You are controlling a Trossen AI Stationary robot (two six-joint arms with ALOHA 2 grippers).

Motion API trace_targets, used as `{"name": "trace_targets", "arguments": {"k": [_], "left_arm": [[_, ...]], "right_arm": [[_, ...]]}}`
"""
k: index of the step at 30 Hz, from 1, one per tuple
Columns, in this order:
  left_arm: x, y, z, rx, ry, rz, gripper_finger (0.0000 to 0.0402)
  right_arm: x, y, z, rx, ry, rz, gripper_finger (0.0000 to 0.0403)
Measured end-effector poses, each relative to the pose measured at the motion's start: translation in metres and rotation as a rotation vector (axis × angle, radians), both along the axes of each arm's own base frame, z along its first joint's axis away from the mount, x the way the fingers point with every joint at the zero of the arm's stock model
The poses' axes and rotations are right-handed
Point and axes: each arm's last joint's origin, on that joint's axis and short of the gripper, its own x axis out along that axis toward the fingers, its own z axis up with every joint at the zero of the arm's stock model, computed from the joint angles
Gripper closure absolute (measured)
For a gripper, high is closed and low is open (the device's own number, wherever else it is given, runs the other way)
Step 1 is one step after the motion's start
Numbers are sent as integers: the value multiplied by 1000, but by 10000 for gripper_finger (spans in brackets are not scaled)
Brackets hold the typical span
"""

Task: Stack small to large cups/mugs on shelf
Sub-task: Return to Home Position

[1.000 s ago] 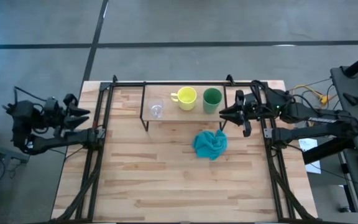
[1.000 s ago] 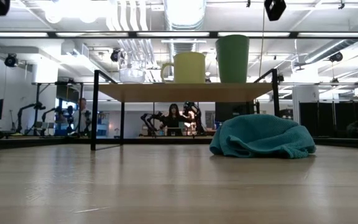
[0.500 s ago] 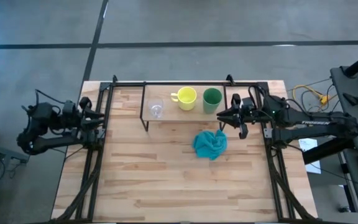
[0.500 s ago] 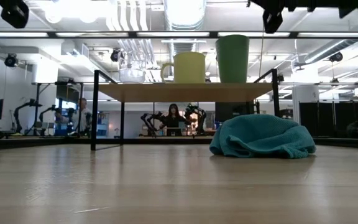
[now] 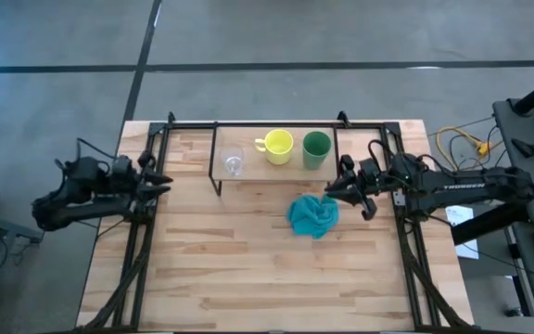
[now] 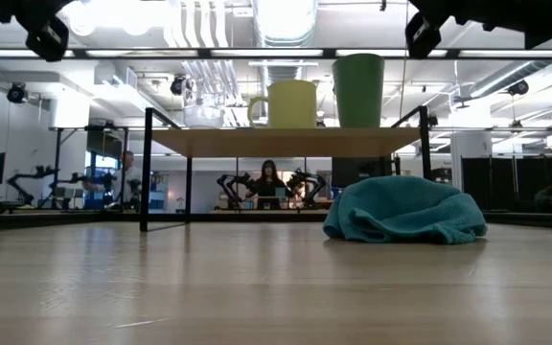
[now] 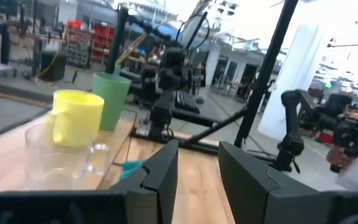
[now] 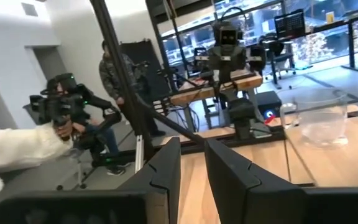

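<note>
Gaping narrowly, left pincer (image 5: 160,182) and right pincer (image 5: 332,188) are cut off in low view.

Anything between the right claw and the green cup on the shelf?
Nothing visible. The right claw hangs by the front right corner of the light-wood shelf, apart from the green handleless cup on it. The teal cloth lies on the table in front of the shelf, not between them. The left claw is at the table's left edge.
</note>
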Motion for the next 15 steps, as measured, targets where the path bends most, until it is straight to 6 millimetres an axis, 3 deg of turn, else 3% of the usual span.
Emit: {"name": "trace_targets", "arguments": {"k": [15], "left_arm": [[21,2,-27,-21,-33,-30,299]], "right_arm": [[-2,20,-14,-22,33,101,324]]}}
